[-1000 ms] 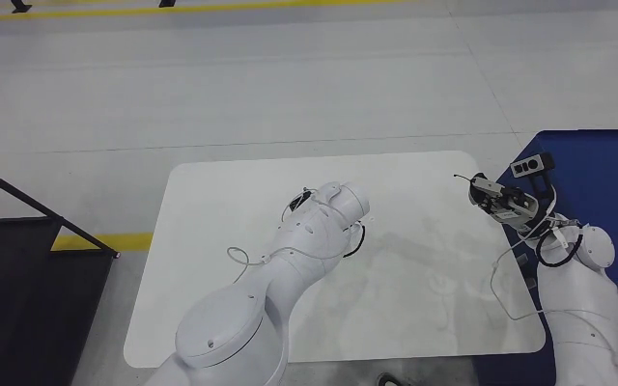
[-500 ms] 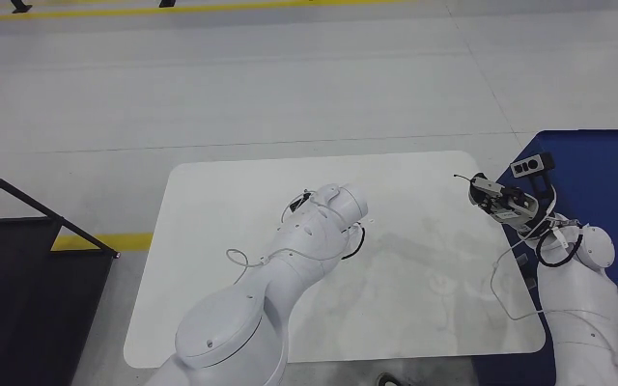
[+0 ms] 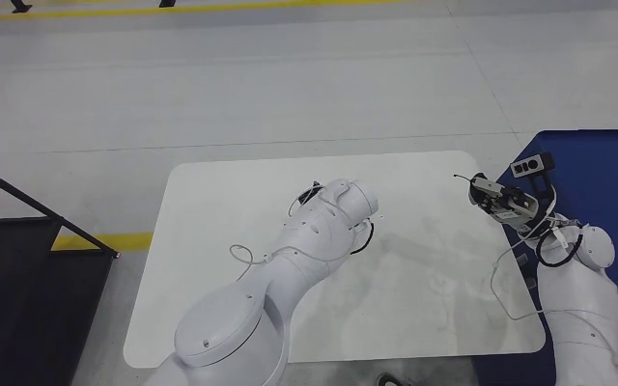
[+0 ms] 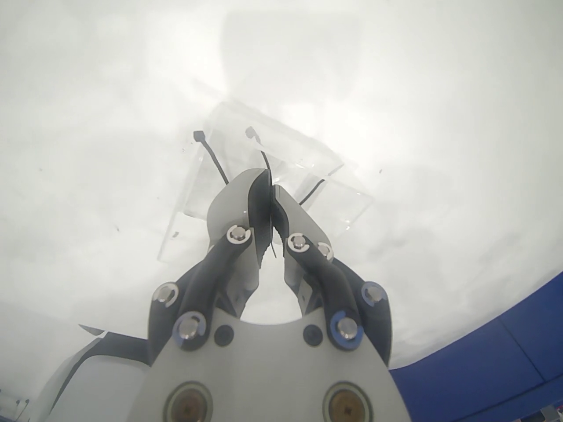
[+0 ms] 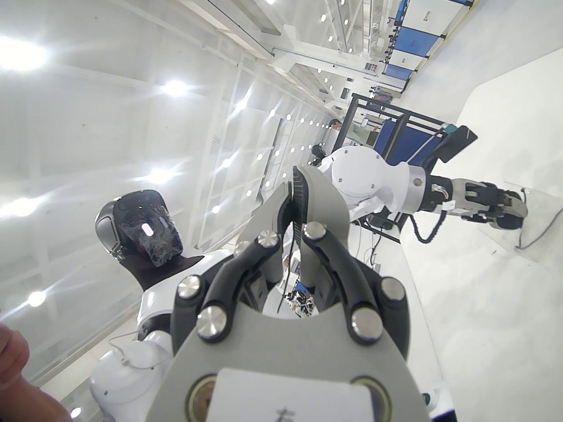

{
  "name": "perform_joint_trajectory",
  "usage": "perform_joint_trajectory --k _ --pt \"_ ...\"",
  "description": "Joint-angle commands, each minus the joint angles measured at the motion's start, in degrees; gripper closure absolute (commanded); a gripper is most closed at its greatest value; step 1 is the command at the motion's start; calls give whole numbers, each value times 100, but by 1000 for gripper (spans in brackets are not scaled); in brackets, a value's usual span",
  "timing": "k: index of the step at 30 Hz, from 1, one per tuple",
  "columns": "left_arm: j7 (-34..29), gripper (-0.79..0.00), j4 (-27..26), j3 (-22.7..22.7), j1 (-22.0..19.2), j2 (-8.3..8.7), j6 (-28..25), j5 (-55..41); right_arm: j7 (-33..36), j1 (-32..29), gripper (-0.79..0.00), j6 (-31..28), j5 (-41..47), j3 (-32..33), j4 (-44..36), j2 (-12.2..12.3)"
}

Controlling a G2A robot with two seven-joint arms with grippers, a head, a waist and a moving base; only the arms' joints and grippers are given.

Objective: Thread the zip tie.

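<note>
My left gripper [image 4: 269, 184] is shut on a black zip tie [image 4: 257, 142], whose head sticks out beyond the fingertips. Just beneath it lies a clear plastic tray [image 4: 338, 204] holding another black zip tie [image 4: 210, 155]. In the top view the left arm [image 3: 333, 227] is over the middle of the white table and hides its own gripper. At the table's right edge, my right gripper [image 3: 480, 189] is raised and shut on a second thin black zip tie [image 3: 462, 178]. Its strand [image 5: 290, 256] runs down between the fingers. The right wrist view shows the left gripper [image 5: 517, 210] at the tray [image 5: 534, 226].
The white table top [image 3: 222, 251] has bare room on its left half and front. A blue surface [image 3: 579, 164] with a small black device [image 3: 532, 166] lies right of the table. A dark frame and floor area [image 3: 39, 289] lie to the left.
The left arm's wrist has shifted slightly to the right over the table. The right arm has stayed still with its zip tie.
</note>
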Motion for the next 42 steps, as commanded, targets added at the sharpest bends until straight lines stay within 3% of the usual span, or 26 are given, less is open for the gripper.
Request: perform_joint_trajectory --k 1,5,12,17,19,25,27,29,31,34,37,42 --pt "-13 0 -55 -10 -11 4 56 7 0 0 0 0 0 0 0 0" --pt "-462 0 -131 14 -26 44 -266 87 0 0 0 0 0 0 0 0" --pt "-99 0 -293 -135 -105 182 -569 217 0 0 0 0 0 0 0 0" --pt "437 0 -958 -380 87 337 -400 162 0 0 0 0 0 0 0 0" --pt "233 0 -1155 -402 255 407 -403 141 0 0 0 0 0 0 0 0" --pt "285 0 -1180 -408 304 411 -511 150 0 0 0 0 0 0 0 0" --pt "750 0 -1287 -518 412 433 -715 156 -77 -127 0 186 -98 -33 -197 16" --pt "1240 0 -1568 -717 530 468 -905 62 87 -276 0 386 -278 61 -406 76" --pt "2145 0 -2053 -958 744 521 -944 54 194 -438 0 588 -444 192 -616 154" --pt "3295 0 -3290 -1248 1396 649 -813 202 194 -682 0 1083 -401 374 -849 276" --pt "3797 0 -4695 -1491 2162 878 -461 591 194 -858 0 1430 -348 458 -986 387" --pt "3828 0 -4834 -1522 2244 906 -417 642 194 -858 0 1430 -348 458 -986 387"
